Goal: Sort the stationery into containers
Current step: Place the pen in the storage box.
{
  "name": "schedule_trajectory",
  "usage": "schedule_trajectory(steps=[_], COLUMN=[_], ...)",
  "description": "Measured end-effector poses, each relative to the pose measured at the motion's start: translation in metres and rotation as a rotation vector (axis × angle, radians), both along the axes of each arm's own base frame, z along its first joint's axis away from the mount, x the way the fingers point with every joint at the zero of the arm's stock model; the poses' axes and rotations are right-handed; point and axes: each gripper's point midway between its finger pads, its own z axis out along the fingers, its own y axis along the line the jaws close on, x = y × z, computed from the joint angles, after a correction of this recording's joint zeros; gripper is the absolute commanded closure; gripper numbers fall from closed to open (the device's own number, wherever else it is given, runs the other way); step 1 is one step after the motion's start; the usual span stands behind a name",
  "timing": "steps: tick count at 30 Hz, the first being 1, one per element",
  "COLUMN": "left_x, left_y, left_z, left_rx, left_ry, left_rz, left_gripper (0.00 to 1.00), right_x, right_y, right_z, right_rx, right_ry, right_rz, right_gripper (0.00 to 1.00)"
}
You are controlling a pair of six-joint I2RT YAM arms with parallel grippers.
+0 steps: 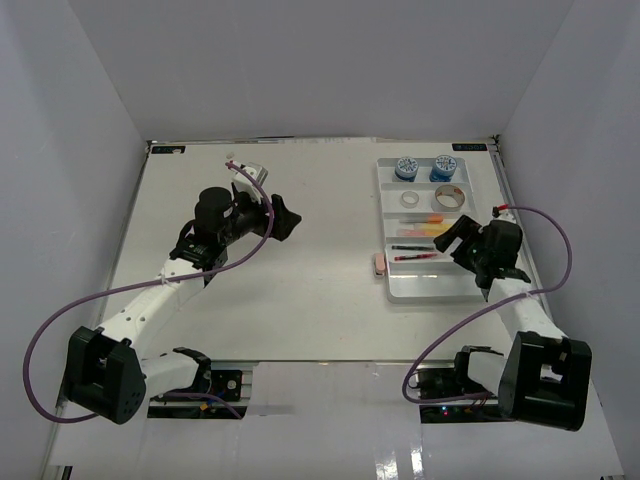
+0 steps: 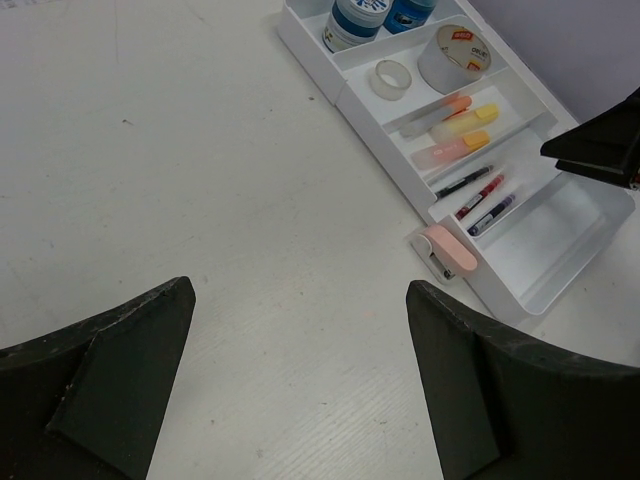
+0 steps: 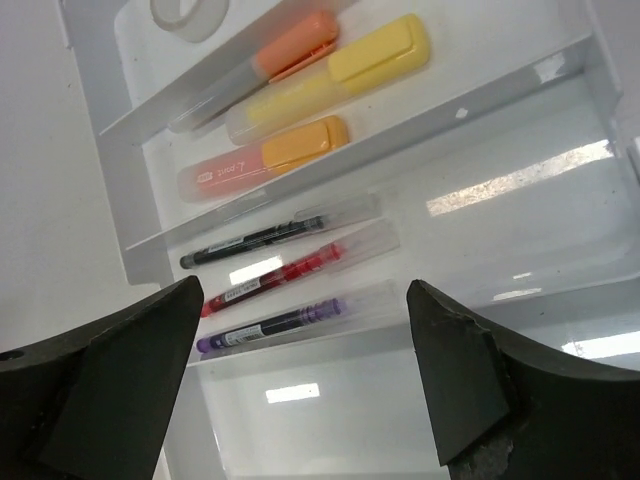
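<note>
The white divided tray (image 1: 432, 286) stands at the right. It holds two blue-white tubs (image 1: 406, 167), two tape rolls (image 1: 449, 196), three highlighter-like pieces (image 1: 430, 228) and thin pens (image 1: 415, 252). A pink piece (image 1: 378, 264) lies on the table against the tray's left side; it also shows in the left wrist view (image 2: 450, 250). My right gripper (image 3: 305, 300) is open and empty over the tray, above the black (image 3: 255, 240), red (image 3: 290, 272) and purple (image 3: 285, 320) pens and the empty near compartment (image 3: 420, 400). My left gripper (image 2: 300, 300) is open and empty over bare table, left of the tray (image 2: 360, 130).
White walls enclose the table on three sides. The right arm (image 2: 600, 150) hangs over the tray's near right part. Purple cables (image 1: 250, 250) loop along both arms. The table edge and the arm bases are at the front.
</note>
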Motion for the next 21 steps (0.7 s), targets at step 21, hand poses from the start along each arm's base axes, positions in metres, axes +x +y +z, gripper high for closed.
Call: schedule_trajectory(steps=[21], left_x=[0.009], left_y=[0.017], left_z=[-0.01], left_rx=[0.046], left_ry=[0.023], left_rz=[0.105], left_gripper=[0.02], right_x=[-0.02], right_y=[0.168], right_z=[0.039], right_rx=[-0.428], right_ry=[-0.013], right_rz=[0.555], right_gripper=[0.1])
